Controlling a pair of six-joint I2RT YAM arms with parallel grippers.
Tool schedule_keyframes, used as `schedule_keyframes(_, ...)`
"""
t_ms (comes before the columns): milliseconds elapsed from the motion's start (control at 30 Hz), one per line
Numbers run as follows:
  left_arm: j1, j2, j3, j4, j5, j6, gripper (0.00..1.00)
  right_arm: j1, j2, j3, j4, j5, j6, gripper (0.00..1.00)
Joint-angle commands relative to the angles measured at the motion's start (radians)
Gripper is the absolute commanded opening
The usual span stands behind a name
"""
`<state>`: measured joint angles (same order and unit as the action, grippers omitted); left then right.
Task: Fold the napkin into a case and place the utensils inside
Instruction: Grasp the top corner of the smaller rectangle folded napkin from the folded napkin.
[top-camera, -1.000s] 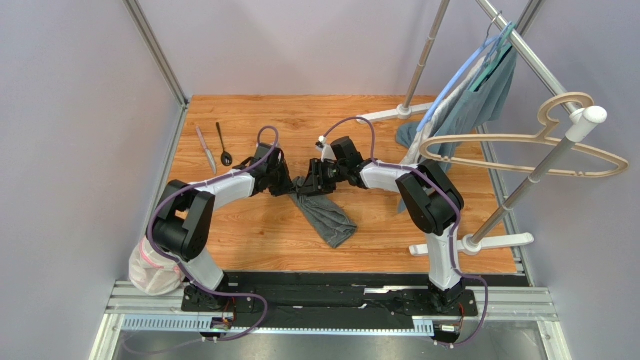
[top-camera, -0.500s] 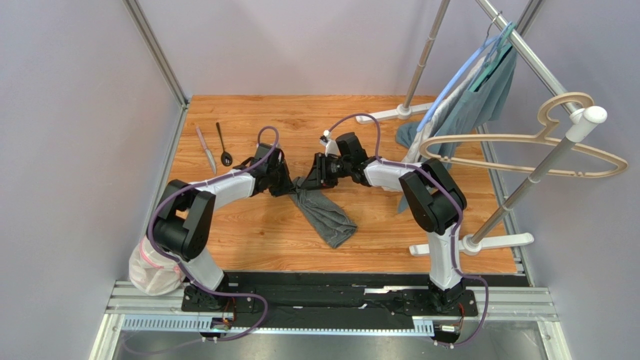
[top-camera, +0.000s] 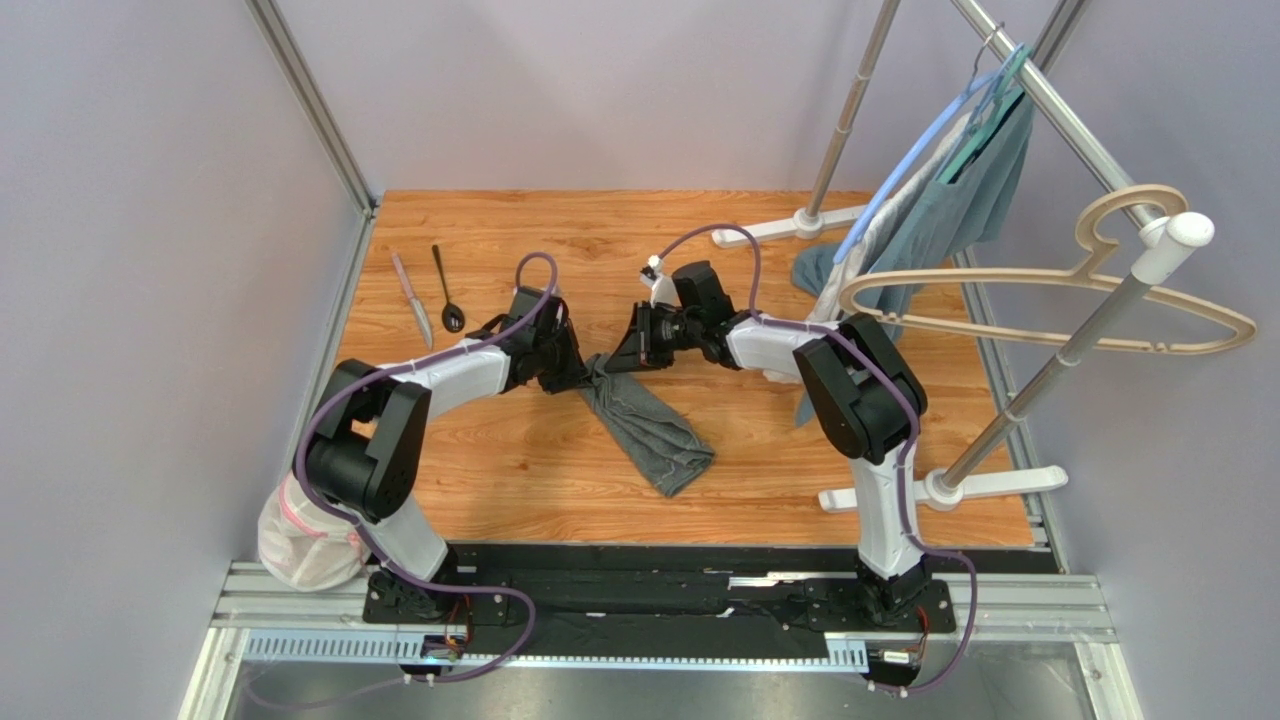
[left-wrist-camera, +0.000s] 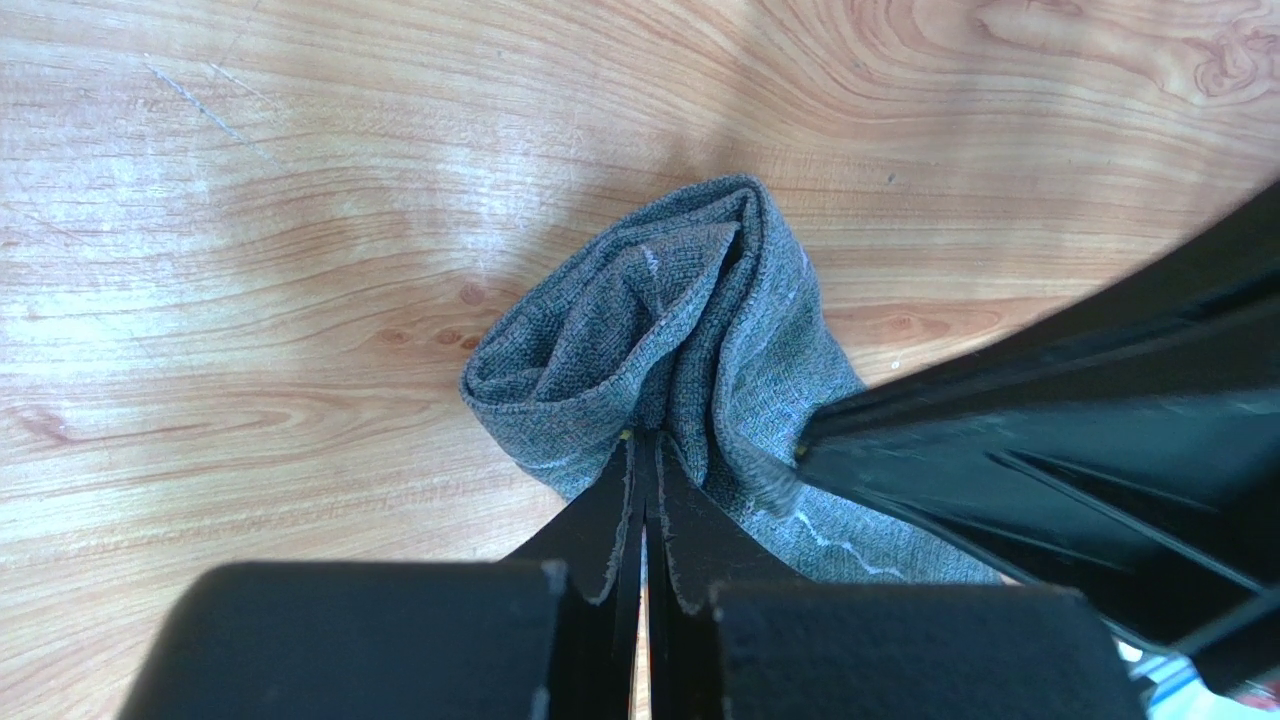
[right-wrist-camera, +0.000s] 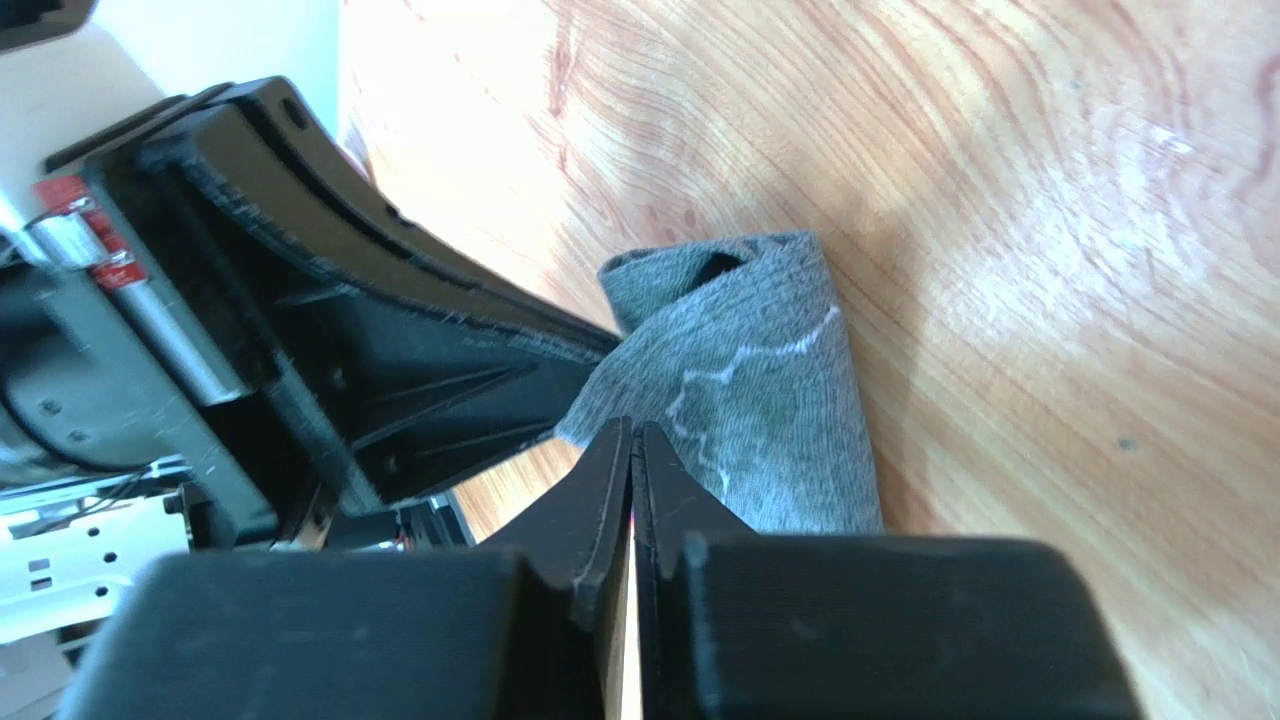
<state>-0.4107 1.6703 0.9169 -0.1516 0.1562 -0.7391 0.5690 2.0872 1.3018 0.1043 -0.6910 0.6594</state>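
Seen from overhead, we find the napkin (top-camera: 649, 423) near the middle of the wooden table (top-camera: 496, 465), gathered into a rumpled dark grey strip, not a flat square. Its long axis runs from about 11 o'clock, where both arms meet it, down to about 5 o'clock, where the broader loose end lies flat on the wood and points toward the near edge.

The left gripper (top-camera: 580, 369) comes in from 9 o'clock and the right gripper (top-camera: 619, 357) from 3 o'clock, the two almost touching over the strip's upper end.

From the left wrist we see the left gripper (left-wrist-camera: 646, 447) clenched on the napkin (left-wrist-camera: 676, 323), fingers pressed together with cloth pinched between them. The fabric bunches ahead of the tips in a rolled hump, a thin pale stitched line crossing it. The right gripper (left-wrist-camera: 1052, 450) fills the 4 o'clock corner of that view, against the cloth.

From the right wrist we see the right gripper (right-wrist-camera: 633, 438) likewise clamped on the napkin (right-wrist-camera: 759, 405), which here looks like a folded tube with an open mouth at 12 o'clock and a pale stitch wandering over its face. The left gripper (right-wrist-camera: 376, 353) sits at 9 o'clock, touching the cloth.

The knife (top-camera: 412, 300) and the spoon (top-camera: 448, 288) lie side by side at about 10 o'clock from the napkin, well apart from it, both pointing roughly 12 to 6.
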Motion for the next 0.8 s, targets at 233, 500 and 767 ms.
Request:
schedule_keyframes(233, 0.003, -0.021, 0.007, 0.037, 0.06, 0.0, 0.0, 0.043, 0.099, -0.027, 0.265, -0.025, 0.195, 0.0)
schedule_keyframes(500, 0.003, -0.061, -0.018, 0.061, 0.134, -0.039, 0.0, 0.055, 0.083, -0.134, 0.363, 0.148, 0.305, 0.0)
schedule_keyframes(767, 0.006, -0.096, -0.029, 0.05, 0.152, -0.068, 0.0, 0.081, 0.079, -0.124, 0.294, 0.279, 0.284, 0.0)
